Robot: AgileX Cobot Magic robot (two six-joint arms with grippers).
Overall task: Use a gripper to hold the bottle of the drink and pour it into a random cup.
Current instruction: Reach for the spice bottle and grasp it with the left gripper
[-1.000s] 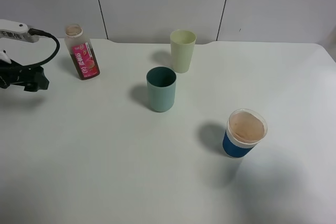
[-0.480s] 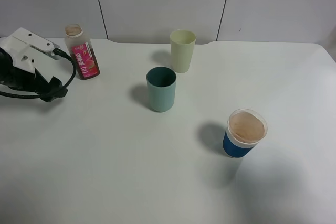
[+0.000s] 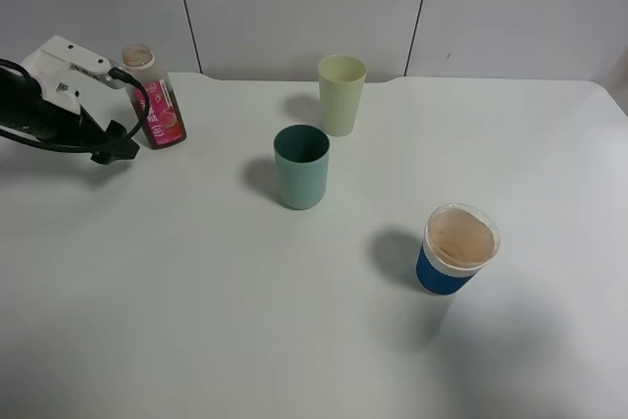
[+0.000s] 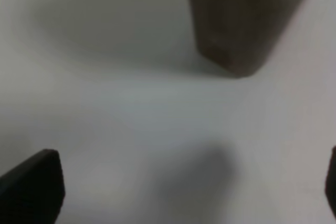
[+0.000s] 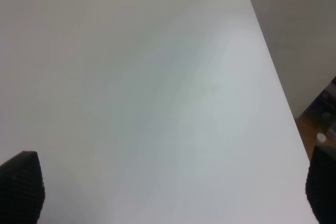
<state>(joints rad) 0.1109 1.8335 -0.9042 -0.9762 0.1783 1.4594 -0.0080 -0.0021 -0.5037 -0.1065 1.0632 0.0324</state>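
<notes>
The bottle (image 3: pixel 154 97), clear with a pink label and no cap, stands upright at the back left of the table. My left gripper (image 3: pixel 116 146) is just left of it and apart from it, open and holding nothing. In the left wrist view the bottle's base (image 4: pixel 236 30) is blurred ahead of the open left gripper (image 4: pixel 181 192), whose fingertips (image 4: pixel 31 187) sit wide apart. The pale yellow-green cup (image 3: pixel 340 95) stands upright at the back centre. My right gripper (image 5: pixel 170 187) is open over bare table and is out of the exterior high view.
A teal-green tumbler (image 3: pixel 301 166) stands in front of the cup. A blue cup with a white rim (image 3: pixel 457 248), filled with pinkish drink, sits front right. The right wrist view shows the table's edge (image 5: pixel 273 66) with floor beyond.
My left arm has swung right and toward the back, bringing its gripper close beside the bottle. Bottle and cups have not moved.
</notes>
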